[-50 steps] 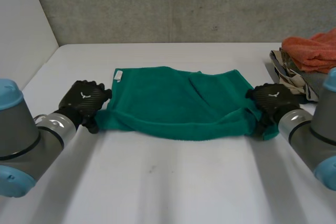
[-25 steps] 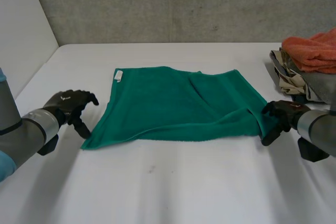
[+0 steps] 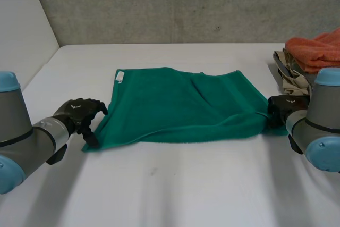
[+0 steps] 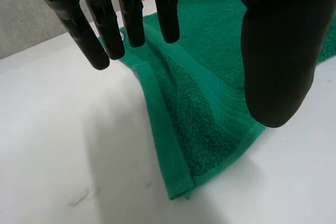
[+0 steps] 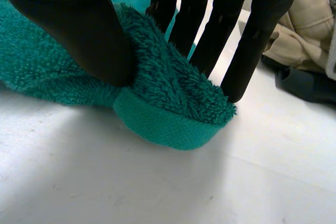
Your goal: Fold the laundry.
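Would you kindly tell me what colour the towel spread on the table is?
The towel is teal green, clearest in the head view.

White table (image 3: 170,190), set against a grey wall (image 3: 175,3). One green towel (image 3: 180,104) spread over the middle in a rough rectangle, with a small white label (image 3: 120,76) at its far left corner, the near left corner flat on the tabletop and the near right corner bunched and raised. One heap of clothes (image 3: 292,81) right of the towel, near it but apart, with beige and grey pieces below and an orange cloth (image 3: 319,49) on top.
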Action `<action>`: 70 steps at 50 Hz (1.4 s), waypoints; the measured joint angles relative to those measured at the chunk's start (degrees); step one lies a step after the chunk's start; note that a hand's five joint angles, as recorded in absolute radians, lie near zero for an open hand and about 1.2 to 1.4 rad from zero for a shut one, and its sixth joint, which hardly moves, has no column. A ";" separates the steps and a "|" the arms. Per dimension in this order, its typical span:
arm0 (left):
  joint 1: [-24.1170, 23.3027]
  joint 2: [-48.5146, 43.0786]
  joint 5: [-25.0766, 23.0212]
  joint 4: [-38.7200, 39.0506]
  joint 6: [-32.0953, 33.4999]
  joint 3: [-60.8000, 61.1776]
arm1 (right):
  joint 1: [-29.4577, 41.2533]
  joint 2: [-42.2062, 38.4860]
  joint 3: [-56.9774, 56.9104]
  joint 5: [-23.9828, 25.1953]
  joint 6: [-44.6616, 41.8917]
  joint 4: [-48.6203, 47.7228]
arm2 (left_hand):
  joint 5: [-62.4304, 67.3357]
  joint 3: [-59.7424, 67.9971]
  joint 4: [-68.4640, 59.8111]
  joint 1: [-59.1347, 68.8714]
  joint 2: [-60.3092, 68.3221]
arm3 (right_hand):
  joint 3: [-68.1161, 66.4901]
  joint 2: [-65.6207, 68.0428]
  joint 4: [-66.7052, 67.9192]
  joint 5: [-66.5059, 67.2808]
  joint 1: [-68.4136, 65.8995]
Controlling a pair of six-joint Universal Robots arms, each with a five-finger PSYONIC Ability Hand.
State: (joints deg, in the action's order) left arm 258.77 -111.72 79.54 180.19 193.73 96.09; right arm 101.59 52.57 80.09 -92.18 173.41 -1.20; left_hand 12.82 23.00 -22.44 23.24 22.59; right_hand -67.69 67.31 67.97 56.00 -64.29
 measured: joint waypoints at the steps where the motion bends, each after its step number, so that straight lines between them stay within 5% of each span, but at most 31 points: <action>1: -0.12 -0.04 0.10 0.05 0.03 0.05 | -0.03 0.27 0.03 0.11 -0.18 0.01 | 0.00 0.00 0.00 0.00 0.00 | -0.16 0.00 0.14 0.00 0.00; 15: -3.10 -2.14 2.37 2.19 2.68 0.33 | 1.28 23.57 3.13 9.01 -9.15 6.27 | 0.00 0.00 0.00 0.00 0.00 | -0.20 0.00 0.16 0.00 0.00; 25: -6.94 -5.34 4.40 3.08 3.71 -1.15 | 6.46 36.68 -3.98 13.62 -6.34 17.85 | 0.00 0.00 0.00 0.00 0.00 | -0.41 0.00 0.45 0.00 0.01; 38: -11.53 -7.53 7.56 4.96 3.56 -2.23 | 9.62 36.21 -12.27 9.58 1.02 20.60 | 3.74 3.13 -4.00 2.91 3.46 | -0.41 0.00 0.44 0.00 0.01; 42: -12.69 -7.89 7.72 6.11 3.64 -2.05 | 10.49 35.59 -14.60 7.68 2.60 20.27 | 10.28 10.55 -10.69 10.75 10.95 | -0.41 0.00 0.44 0.00 0.01; 44: -13.01 -7.93 8.10 6.98 3.62 -1.95 | 10.85 35.33 -15.66 6.96 3.14 20.26 | 32.86 32.97 -33.74 36.25 33.65 | -0.41 0.00 0.45 0.00 0.01; 45: -13.03 -7.86 8.38 7.39 3.60 -1.91 | 10.97 35.24 -16.05 6.67 3.32 20.26 | 32.86 32.97 -33.74 36.25 33.65 | -0.41 0.00 0.45 0.00 0.01; 47: -12.76 -7.41 9.45 8.57 3.54 -1.75 | 11.04 35.15 -16.63 6.22 3.57 20.27 | 43.25 43.70 -44.70 43.49 44.59 | -0.41 0.00 0.45 0.00 0.01; 56: -6.55 3.09 15.55 18.00 3.36 2.79 | 5.24 35.01 -14.94 7.07 2.67 22.03 | 43.50 44.99 -46.00 43.48 45.94 | -0.41 0.00 0.45 0.00 0.01; 64: 1.05 18.03 4.75 21.86 3.08 9.19 | -4.43 29.89 -6.32 17.40 -7.74 30.27 | 43.50 45.03 -46.02 43.48 45.94 | -0.41 0.00 0.45 0.76 0.01; 70: 4.36 16.01 -0.51 17.96 4.12 8.30 | -7.07 22.22 -2.41 20.71 -21.22 33.90 | 43.50 45.12 -46.04 43.49 46.02 | -0.41 0.00 0.45 0.78 0.01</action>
State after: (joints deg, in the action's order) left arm 263.13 -95.71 79.03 198.15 197.85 104.39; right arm 94.52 74.79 77.68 -71.47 152.19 32.71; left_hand 56.32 68.12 -68.47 66.73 68.61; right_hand -68.10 67.31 68.42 56.78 -64.28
